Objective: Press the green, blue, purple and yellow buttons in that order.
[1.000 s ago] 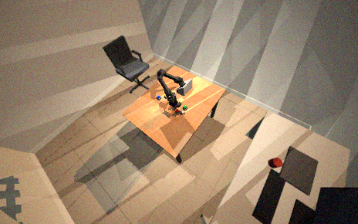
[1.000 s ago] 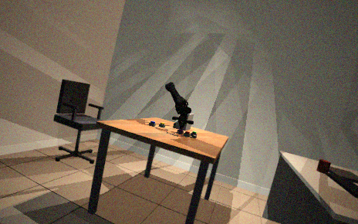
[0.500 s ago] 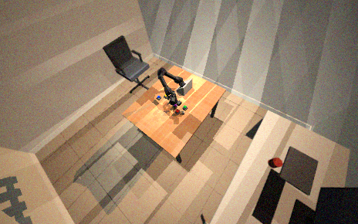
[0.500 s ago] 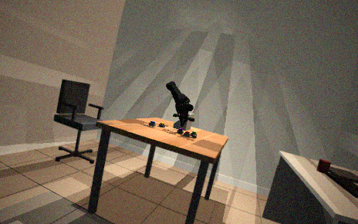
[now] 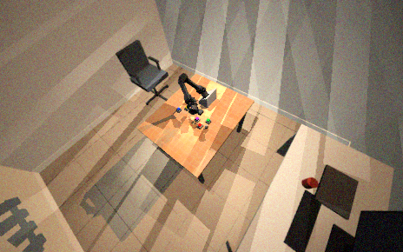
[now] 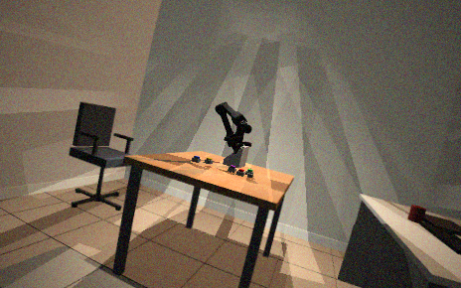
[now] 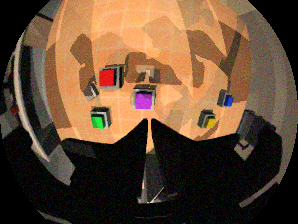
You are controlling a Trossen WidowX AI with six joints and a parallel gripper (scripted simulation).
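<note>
Five square buttons stand on the wooden table [image 5: 187, 148] [image 6: 184, 171] [image 7: 133, 23]. In the wrist view the purple button [image 7: 143, 100] [image 5: 197, 119] [image 6: 231, 169] lies just ahead of my fingertips. The green button [image 7: 99, 120] [image 5: 208, 121] [image 6: 249, 170] is at the left and the red button [image 7: 108, 78] [image 5: 200, 126] [image 6: 240, 170] is beyond it. The yellow button [image 7: 209, 121] [image 6: 208, 160] and the blue button [image 7: 228, 99] [image 5: 178, 109] [image 6: 196, 159] are at the right. My gripper [image 7: 149, 121] [image 5: 195, 112] is shut and empty, and hangs a little above the table near the purple button.
A small grey block [image 7: 148, 75] lies beyond the purple button and another grey block [image 7: 89, 90] lies left of the red one. A grey box [image 5: 208, 98] [image 6: 236, 158] stands by the arm's base. An office chair [image 5: 143, 69] [image 6: 94, 139] stands beside the table.
</note>
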